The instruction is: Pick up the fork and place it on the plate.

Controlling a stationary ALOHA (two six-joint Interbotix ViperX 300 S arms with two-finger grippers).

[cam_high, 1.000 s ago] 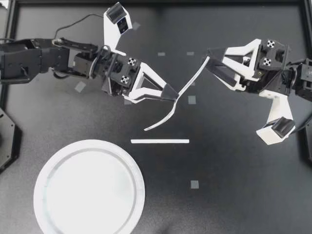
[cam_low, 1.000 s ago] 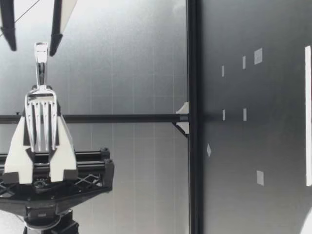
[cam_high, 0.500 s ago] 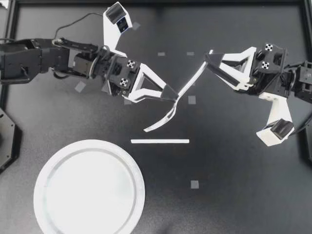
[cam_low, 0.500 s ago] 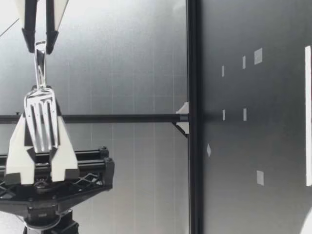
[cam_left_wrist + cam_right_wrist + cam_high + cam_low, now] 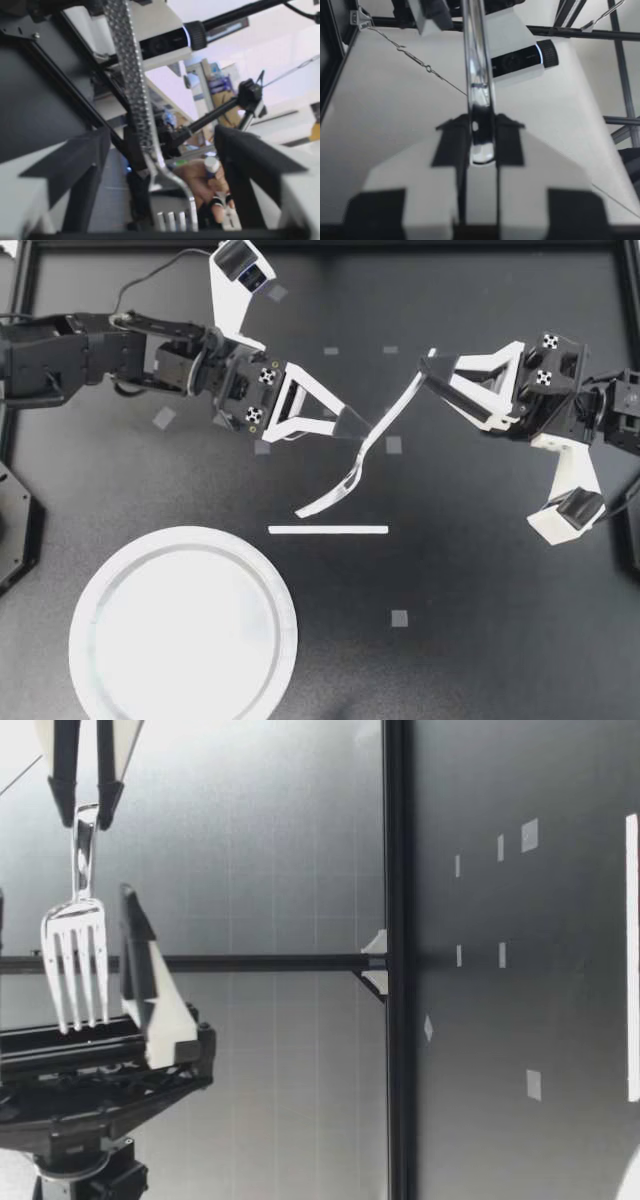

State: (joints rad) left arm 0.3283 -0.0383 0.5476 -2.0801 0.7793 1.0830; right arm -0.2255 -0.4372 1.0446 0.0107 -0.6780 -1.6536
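Note:
A silver fork [image 5: 372, 440] hangs in the air over the middle of the table, about level, tines [image 5: 312, 506] to the front left. My right gripper [image 5: 428, 365] is shut on the tip of its handle, and the right wrist view shows both fingers pressing the handle [image 5: 479, 135]. My left gripper [image 5: 352, 425] is open around the fork's neck without touching it. In the left wrist view the fork [image 5: 134, 95] passes between the spread fingers [image 5: 75, 165]. In the low view the fork [image 5: 78, 960] hangs well above the table. The white plate [image 5: 185, 630] lies near the front left, with nothing on it.
A white strip [image 5: 328, 530] lies on the black table just below the tines. Several small grey tape marks [image 5: 399, 618] dot the surface. A person's hand [image 5: 205, 185] shows far behind in the left wrist view.
My right gripper shut on the handle tip, then my left gripper opened and let go of the fork's neck. The fork now hangs from the right gripper alone.

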